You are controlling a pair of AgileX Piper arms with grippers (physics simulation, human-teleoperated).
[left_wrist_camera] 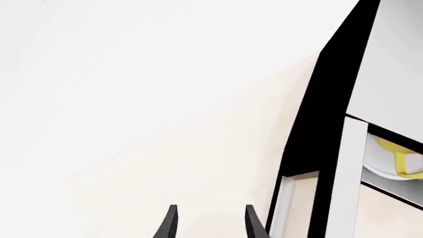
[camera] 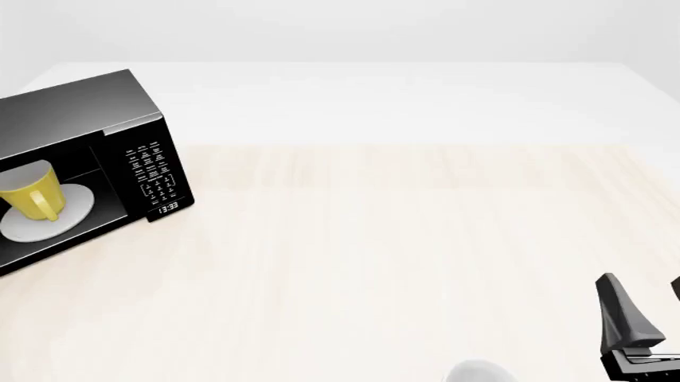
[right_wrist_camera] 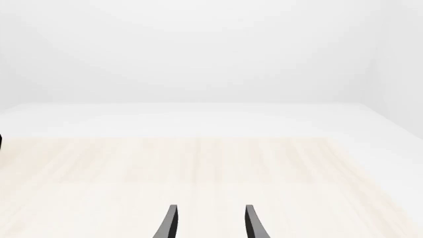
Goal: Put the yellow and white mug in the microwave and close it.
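The black microwave stands at the table's far left with its cavity open. The yellow and white mug stands inside on the round white turntable plate, handle toward the open front. In the left wrist view the microwave appears tilted, with part of the mug showing inside. My left gripper is open and empty, just outside the microwave; it is out of the front view. My right gripper is open and empty at the table's near right, and also shows in the right wrist view.
A plain white rounded object lies at the front edge, left of my right gripper. The light wood table stretches between the microwave and the right arm. A white wall stands behind the table.
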